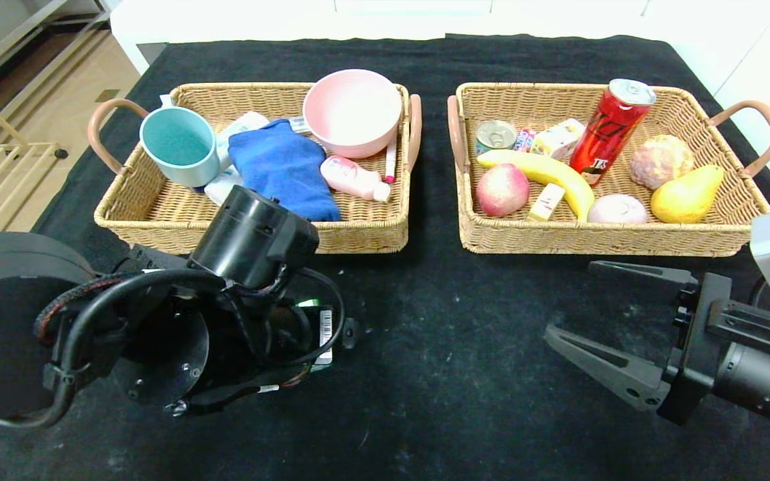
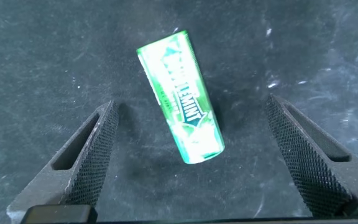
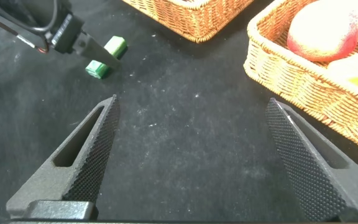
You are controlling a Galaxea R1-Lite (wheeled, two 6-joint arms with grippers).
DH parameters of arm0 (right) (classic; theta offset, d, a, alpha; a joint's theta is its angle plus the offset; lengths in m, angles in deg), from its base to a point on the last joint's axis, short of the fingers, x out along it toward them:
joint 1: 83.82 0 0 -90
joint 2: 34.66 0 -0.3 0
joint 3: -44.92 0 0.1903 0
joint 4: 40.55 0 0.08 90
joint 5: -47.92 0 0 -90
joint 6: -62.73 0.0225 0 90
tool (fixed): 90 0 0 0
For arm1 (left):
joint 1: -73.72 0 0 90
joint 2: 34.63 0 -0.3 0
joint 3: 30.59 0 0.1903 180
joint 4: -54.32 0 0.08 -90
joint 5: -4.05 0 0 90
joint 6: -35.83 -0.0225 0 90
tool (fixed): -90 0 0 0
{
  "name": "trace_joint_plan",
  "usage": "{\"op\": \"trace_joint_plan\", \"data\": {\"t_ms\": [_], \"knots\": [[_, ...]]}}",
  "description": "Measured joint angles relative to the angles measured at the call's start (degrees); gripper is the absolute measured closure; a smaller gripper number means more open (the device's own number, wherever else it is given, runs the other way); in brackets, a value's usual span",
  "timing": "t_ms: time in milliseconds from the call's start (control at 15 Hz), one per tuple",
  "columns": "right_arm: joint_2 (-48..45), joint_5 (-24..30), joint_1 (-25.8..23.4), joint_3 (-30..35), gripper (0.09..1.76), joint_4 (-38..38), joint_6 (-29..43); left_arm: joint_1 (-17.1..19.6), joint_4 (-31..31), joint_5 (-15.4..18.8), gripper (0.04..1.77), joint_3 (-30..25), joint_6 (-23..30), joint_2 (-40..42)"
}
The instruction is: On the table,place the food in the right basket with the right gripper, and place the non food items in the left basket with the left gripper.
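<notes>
Head view: left gripper (image 1: 321,334) low over the surface (image 1: 452,374), right gripper (image 1: 592,321) idle, fingers spread, empty.

Left wrist view: gum pack (image 2: 180,96), green, white lettering, lying flat between released fingers (image 2: 95,155), touching neither (likely light, stiff, slick; grip its long sides).

Right wrist view: pack just beyond left fingertips.
</notes>
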Motion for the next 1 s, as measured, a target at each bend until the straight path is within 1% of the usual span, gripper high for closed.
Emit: {"op": "trace_joint_plan", "data": {"t_ms": [333,400,533,600,800,867,933,1000], "knots": [[0.02,-0.28,0.0,0.09,0.14,0.07,-0.07,0.23,0.0,0.01,0.1,-0.11,0.02,-0.85],[0.02,-0.74,0.0,0.13,0.14,0.07,-0.11,0.34,-0.07,0.04,0.18,-0.2,0.0,-0.91],[0.22,-0.88,0.02,0.2,0.14,0.02,-0.13,0.61,-0.16,0.06,0.53,-0.39,0.02,-1.0],[0.3,-0.9,0.11,0.22,0.14,0.02,-0.16,0.72,-0.18,0.09,0.67,-0.56,0.05,-1.05],[0.49,-0.94,0.3,0.27,0.14,0.02,-0.16,0.94,-0.18,-0.05,1.0,-0.54,-0.17,-1.0],[0.52,-0.94,0.33,0.27,0.14,0.02,-0.16,0.98,-0.16,-0.09,1.2,-0.52,-0.2,-1.0],[0.52,-0.91,0.33,0.27,0.14,0.0,-0.18,0.98,-0.18,-0.07,1.27,-0.59,-0.17,-1.0],[0.52,-0.9,0.35,0.27,0.14,0.0,-0.16,0.98,-0.22,-0.05,1.27,-0.67,-0.11,-1.0]]}}
